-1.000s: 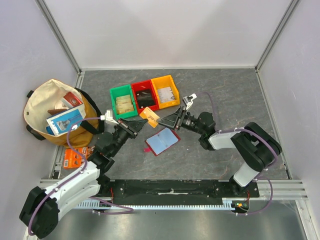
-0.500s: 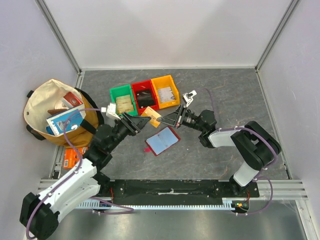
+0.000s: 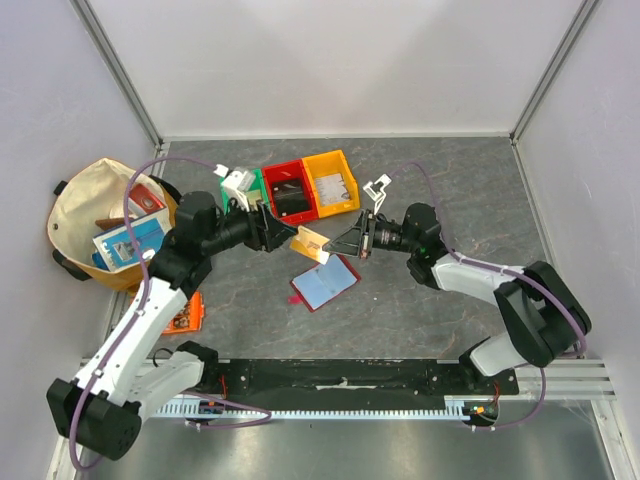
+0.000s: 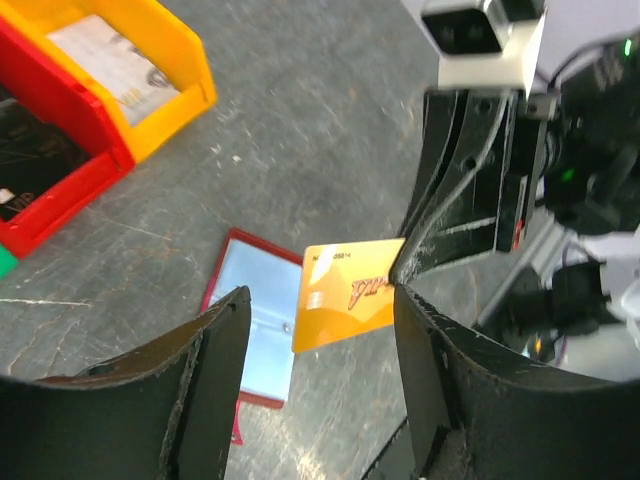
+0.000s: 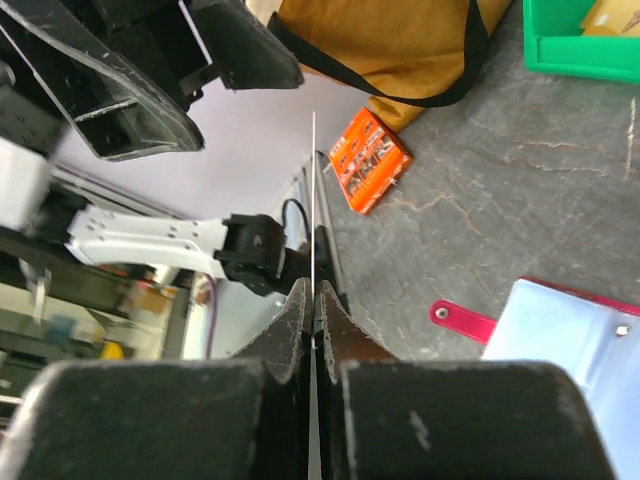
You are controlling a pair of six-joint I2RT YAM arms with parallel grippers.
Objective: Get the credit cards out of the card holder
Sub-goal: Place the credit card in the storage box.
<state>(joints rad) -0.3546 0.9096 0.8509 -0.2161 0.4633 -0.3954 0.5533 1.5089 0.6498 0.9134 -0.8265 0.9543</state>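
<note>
Card holder (image 3: 325, 283) is laid open on the table (image 3: 450, 190), pale sleeves up, near the middle and in front of the bins. Its red edge and snap tab are seen in the right wrist view.

One orange card (image 3: 311, 243) is held in the air just beside the holder's far edge, clear of the sleeves. It is pinched at one end by the right gripper (image 3: 331, 249), whose jaws are closed flat on it. In the right wrist view it is seen edge-on as a thin line.

Left gripper (image 3: 284, 235) is set facing it from the other side, jaws spread wide. The card is seen between its fingers (image 4: 215, 370) but is not clamped; whether they touch it cannot be told.

Red bin (image 3: 288, 193) and yellow bin (image 3: 331, 182) are set side by side behind. Green bin (image 5: 585, 40) is partly hidden by the left arm in the top view.

Bag (image 3: 110, 225) is slumped at the left wall, with an orange packet (image 3: 185, 312) lying flat just in front of it.
</note>
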